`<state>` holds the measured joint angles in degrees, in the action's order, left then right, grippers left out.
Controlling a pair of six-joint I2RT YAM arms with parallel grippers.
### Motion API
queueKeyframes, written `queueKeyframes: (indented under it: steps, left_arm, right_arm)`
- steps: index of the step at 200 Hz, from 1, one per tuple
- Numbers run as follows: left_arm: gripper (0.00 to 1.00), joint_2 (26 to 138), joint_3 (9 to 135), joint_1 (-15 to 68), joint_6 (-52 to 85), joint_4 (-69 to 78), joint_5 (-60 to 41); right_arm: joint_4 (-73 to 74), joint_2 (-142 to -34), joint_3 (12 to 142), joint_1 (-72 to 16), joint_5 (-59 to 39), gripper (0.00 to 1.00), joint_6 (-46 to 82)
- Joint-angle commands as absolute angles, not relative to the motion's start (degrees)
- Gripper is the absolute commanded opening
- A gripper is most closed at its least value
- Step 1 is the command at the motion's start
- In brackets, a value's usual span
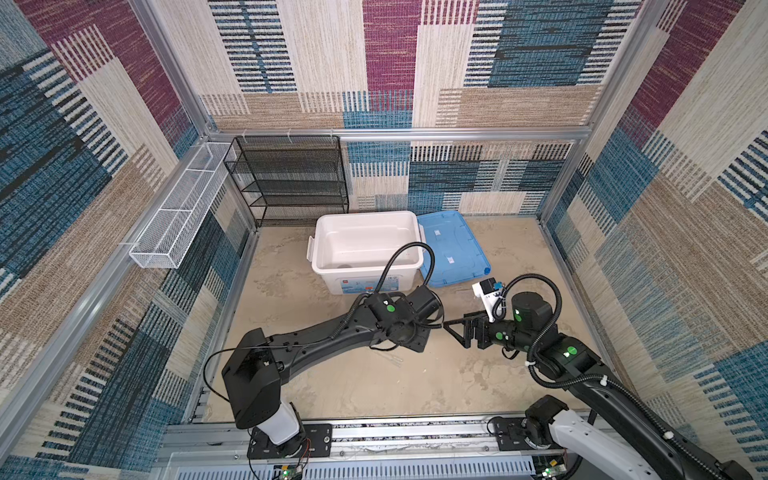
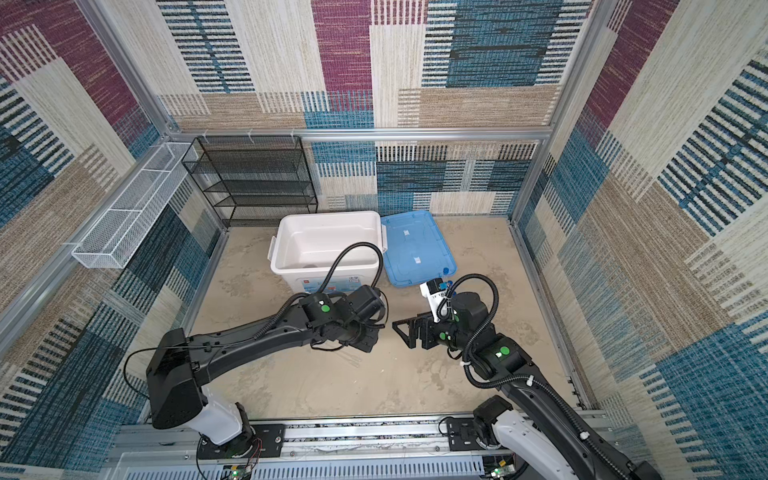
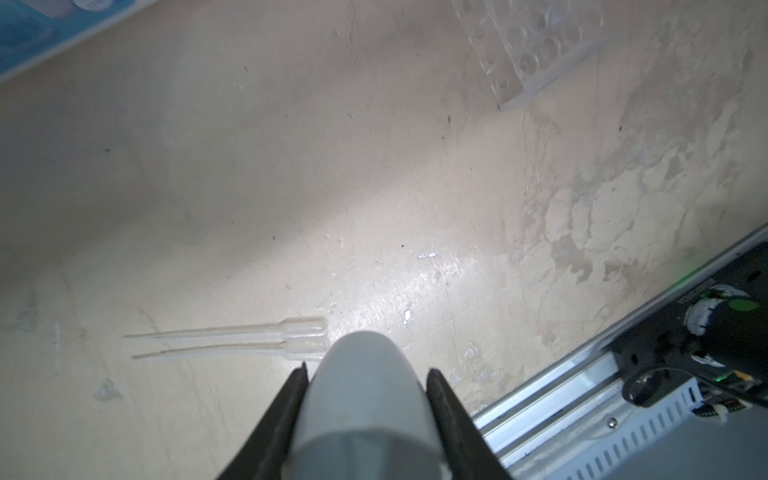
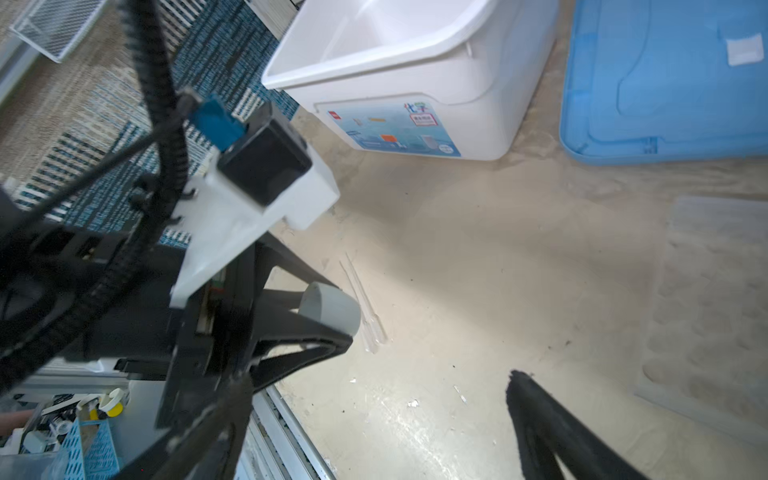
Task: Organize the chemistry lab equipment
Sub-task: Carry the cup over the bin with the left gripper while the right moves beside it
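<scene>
Left gripper (image 3: 366, 372): clamped on a small white round dish (image 3: 365, 399), the dish gripped on both sides by the black jaws and carried above the beige tabletop (image 3: 374, 166); in both top views this wrist sits in front of the bin, near the middle of the work area. Right gripper (image 1: 453, 330): jaws spread wide and holding nothing, pointing at the left wrist from close beside it. Two clear plastic droppers (image 3: 232, 340): flat on the tabletop, side by side and nearly parallel, bulb ends just beside the held dish, tips pointing away from it; also seen from the right wrist (image 4: 365, 307). Clear plastic rack with rows of round wells (image 3: 536, 45): flat on the tabletop, well apart from the droppers. Large white plastic bin (image 1: 368, 216): open, at the back of the tabletop, printed label on its front wall. Blue plastic lid (image 1: 453, 249): flat on the tabletop, just beside the bin on its right. Black mesh shelf unit (image 1: 291, 178): against the rear wall, behind the bin. Long white wire basket (image 1: 178, 212): mounted on the left wall.
</scene>
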<state>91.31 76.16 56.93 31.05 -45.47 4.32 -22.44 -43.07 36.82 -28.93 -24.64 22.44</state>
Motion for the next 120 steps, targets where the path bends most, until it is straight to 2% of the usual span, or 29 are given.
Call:
queueKeyframes:
  steps: [1, 68, 120]
  left_arm:
    - [0.31, 89.27, 78.66, 53.38, 26.28, -47.93, 3.83]
    - [0.31, 91.79, 95.74, 42.62, 17.36, -57.59, 3.68]
    - [0.3, 100.4, 111.14, 33.6, 13.31, -64.08, -1.25]
  right_arm:
    - [-16.15, -44.36, 39.04, -29.01, -26.58, 0.98, 22.11]
    - [-13.85, -57.48, 52.72, -29.0, -19.71, 0.98, 20.22]
    - [-11.86, -65.47, 61.24, -29.0, -18.95, 0.99, 20.32]
